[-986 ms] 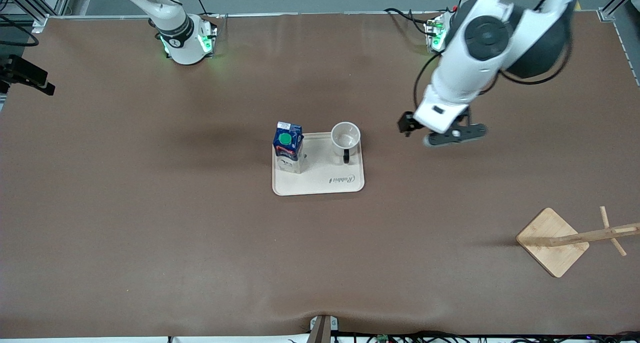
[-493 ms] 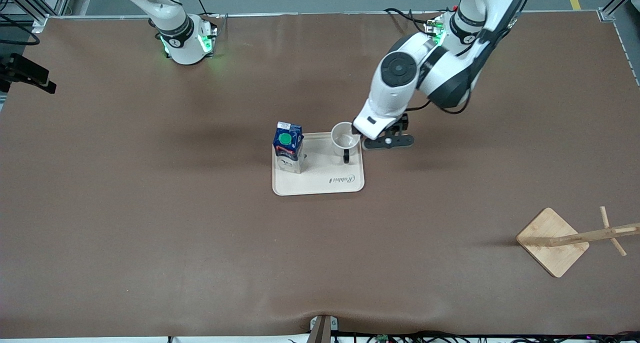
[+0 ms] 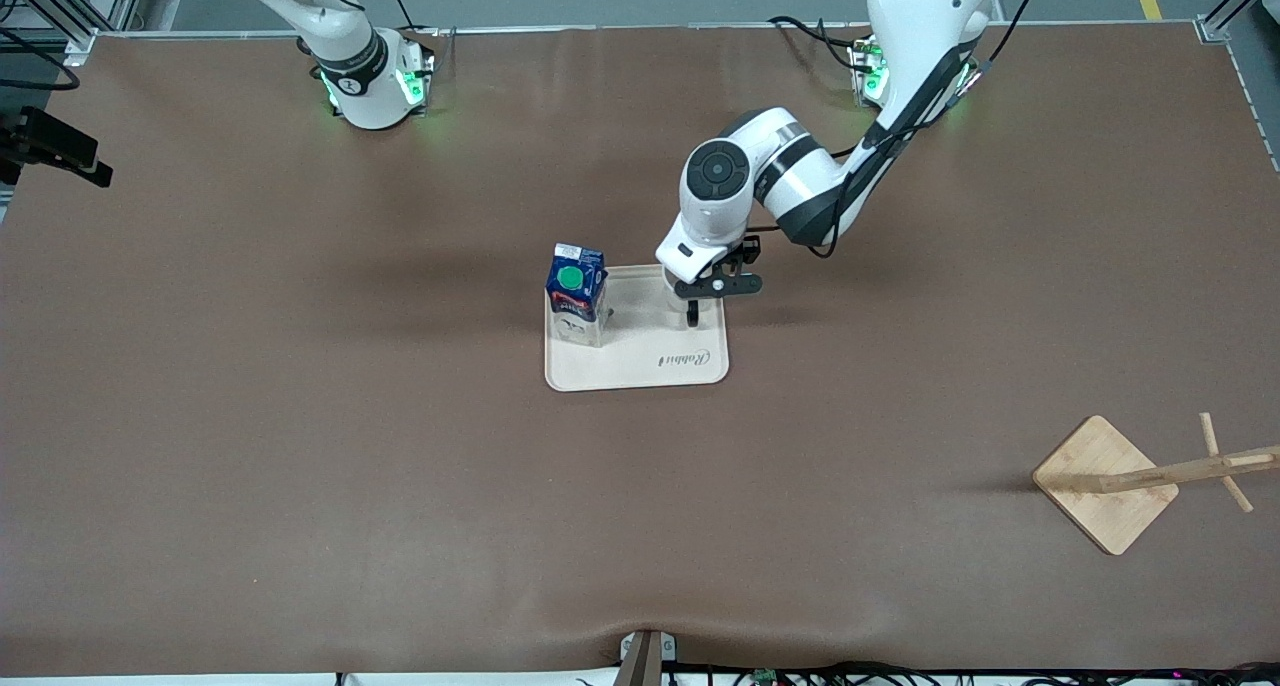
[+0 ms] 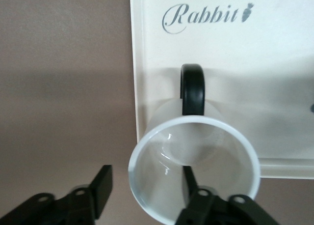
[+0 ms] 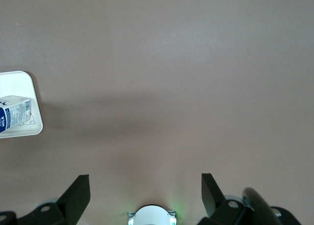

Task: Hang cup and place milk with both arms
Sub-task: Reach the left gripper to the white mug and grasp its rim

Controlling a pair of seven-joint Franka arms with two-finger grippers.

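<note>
On the table (image 3: 300,446) the tray (image 3: 640,366) carries milk (image 3: 576,294) and cup (image 3: 690,301). My left gripper (image 4: 144,195) straddles the cup's rim, one finger inside, not clamped. My right gripper (image 5: 145,193) waits, jaws spread. Next I must squeeze, then lift toward the rack (image 3: 1130,481).

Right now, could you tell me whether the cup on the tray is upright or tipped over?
Upright: the cup stands on the tray, open rim facing up and nothing visible inside.

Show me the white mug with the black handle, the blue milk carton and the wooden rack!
white mug (image 4: 194,168), left wrist view, inside wall.
blue milk carton (image 3: 577,279), front view, green cap.
wooden rack (image 3: 1103,484), front view, square base.
</note>
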